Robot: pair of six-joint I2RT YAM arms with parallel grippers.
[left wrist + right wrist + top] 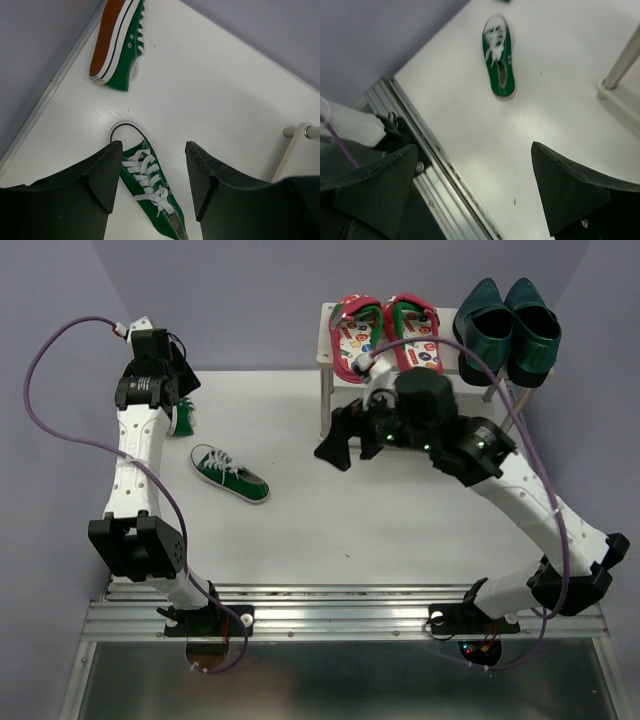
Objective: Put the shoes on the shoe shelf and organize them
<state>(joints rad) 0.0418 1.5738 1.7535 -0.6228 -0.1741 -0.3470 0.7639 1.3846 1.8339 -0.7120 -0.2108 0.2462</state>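
Note:
The pale shoe shelf (328,340) stands at the back right. On its top board are the two red flip-flops (385,332) and the two dark teal loafers (508,330). One green sneaker (230,473) stands upright on the table left of centre. The other (184,418) lies on its side near the left edge, partly hidden under my left gripper (183,390). My left gripper (152,170) is open and empty, high above the upright sneaker (150,185), with the sideways one (117,45) beyond. My right gripper (345,440) is open and empty in front of the shelf. In its wrist view (475,190) the upright sneaker (498,55) is far off.
A shelf leg (620,65) stands right of the right gripper, and the shelf's lower rail (300,150) shows in the left wrist view. The metal rail (445,175) runs along the table's front edge. Purple-grey walls close in at the left and back.

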